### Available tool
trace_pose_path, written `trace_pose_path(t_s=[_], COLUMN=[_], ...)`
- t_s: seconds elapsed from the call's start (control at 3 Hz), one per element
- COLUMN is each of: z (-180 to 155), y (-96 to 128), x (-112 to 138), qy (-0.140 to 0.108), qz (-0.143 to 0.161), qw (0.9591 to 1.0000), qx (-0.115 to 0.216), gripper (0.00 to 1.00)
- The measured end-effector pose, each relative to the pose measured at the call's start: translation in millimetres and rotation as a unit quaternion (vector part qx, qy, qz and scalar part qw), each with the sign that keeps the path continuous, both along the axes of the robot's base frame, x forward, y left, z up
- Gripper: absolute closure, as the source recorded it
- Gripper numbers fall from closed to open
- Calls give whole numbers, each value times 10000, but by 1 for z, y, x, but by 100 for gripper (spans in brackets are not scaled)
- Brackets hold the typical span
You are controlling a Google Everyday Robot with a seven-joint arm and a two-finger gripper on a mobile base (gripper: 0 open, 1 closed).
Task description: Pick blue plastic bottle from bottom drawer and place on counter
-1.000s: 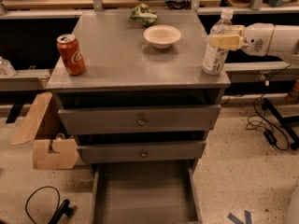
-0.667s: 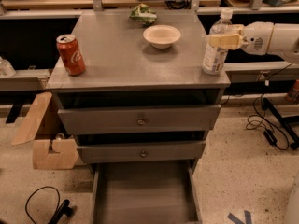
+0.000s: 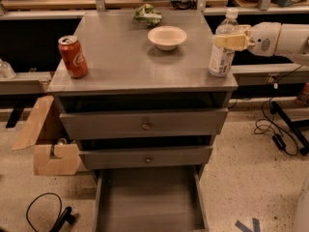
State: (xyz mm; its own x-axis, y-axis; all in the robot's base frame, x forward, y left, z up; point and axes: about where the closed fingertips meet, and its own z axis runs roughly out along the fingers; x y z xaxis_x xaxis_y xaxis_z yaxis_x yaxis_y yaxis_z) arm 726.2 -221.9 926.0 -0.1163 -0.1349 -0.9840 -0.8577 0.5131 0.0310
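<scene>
The blue plastic bottle (image 3: 221, 62), clear with a white cap and pale label, stands upright on the counter (image 3: 125, 57) at its right edge. My gripper (image 3: 231, 41) reaches in from the right on a white arm. Its yellow fingers (image 3: 227, 40) are opening around the bottle's upper body, just below the neck. The bottom drawer (image 3: 149, 202) is pulled open below the cabinet, and its flat grey floor holds nothing.
A red soda can (image 3: 73, 56) stands at the counter's left edge. A cream bowl (image 3: 167, 36) and a crumpled green item (image 3: 147, 14) sit near the back. A cardboard box (image 3: 48, 144) lies on the floor to the left. Cables (image 3: 277, 129) lie to the right.
</scene>
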Motion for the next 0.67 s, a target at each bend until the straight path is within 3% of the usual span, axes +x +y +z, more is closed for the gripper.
trace_pose_path(t_s=[0.33, 0.67], z=[0, 0], y=[0, 3], x=[0, 1], qy=[0, 6], qz=[2, 24], qw=[10000, 10000], qx=[0, 5], gripper=[13, 0])
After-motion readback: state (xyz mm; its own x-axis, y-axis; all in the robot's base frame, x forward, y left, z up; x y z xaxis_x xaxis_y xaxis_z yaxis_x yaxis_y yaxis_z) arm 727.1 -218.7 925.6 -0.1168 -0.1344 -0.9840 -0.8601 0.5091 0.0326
